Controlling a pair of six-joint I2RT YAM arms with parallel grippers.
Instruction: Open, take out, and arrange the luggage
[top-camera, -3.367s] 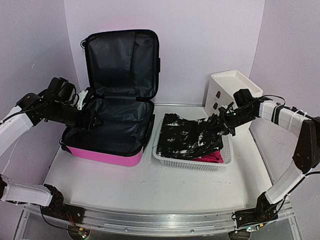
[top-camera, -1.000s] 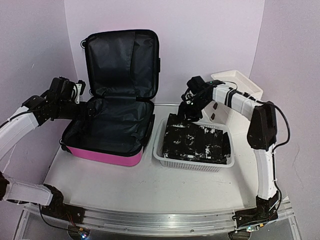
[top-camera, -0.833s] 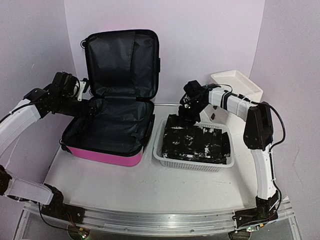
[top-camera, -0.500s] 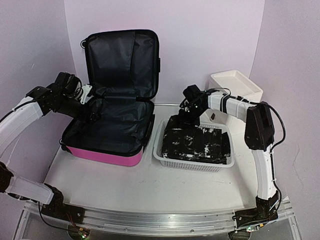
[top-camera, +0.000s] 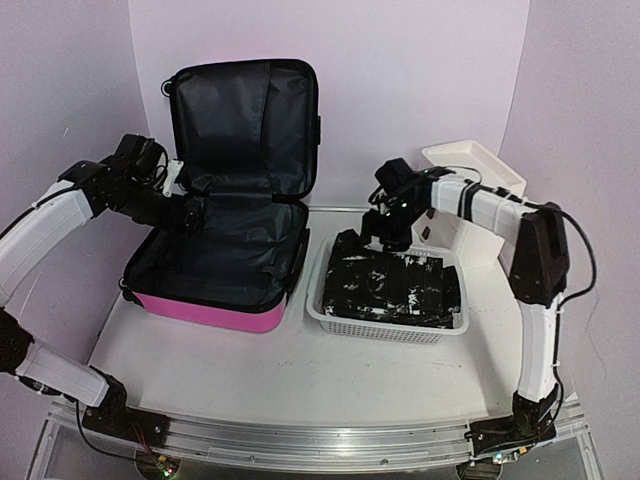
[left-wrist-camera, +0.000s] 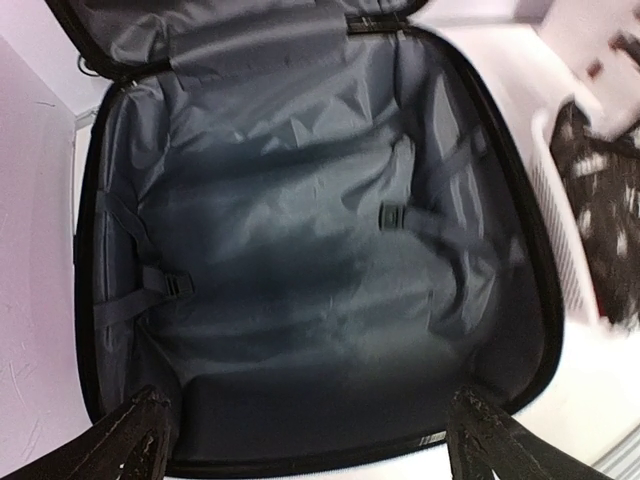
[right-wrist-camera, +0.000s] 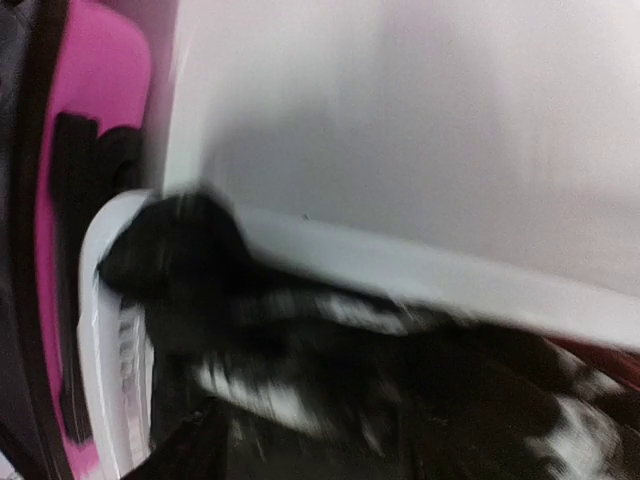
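**Luggage open and bare inside; the arranging goes on at the basket**

The luggage (top-camera: 200, 308) lies on the left of the table (top-camera: 300, 370). Its pink base shell rests flat, and its lid stands upright against the back wall, hinged along the far edge. The open side of the base faces upward. Its long axis appears to run left to right, with the right end skewed a little nearer. Which end is the top is unclear.

The left wrist view shows only black lining (left-wrist-camera: 300, 250) and loose straps, so the taking-out looks done. The left gripper (top-camera: 190, 214) hovers over the back left of the base. Its jaws are spread wide with nothing between them.

The right gripper (top-camera: 383, 228) is at the far left corner of the white basket (top-camera: 385, 330), just above the black-and-white garment (top-camera: 395, 285). Its jaws are opening, but its wrist view is blurred, so I cannot tell whether they touch the cloth.

The next move likely calls for drawing the right gripper away without dragging the basket, which sits just beside the luggage
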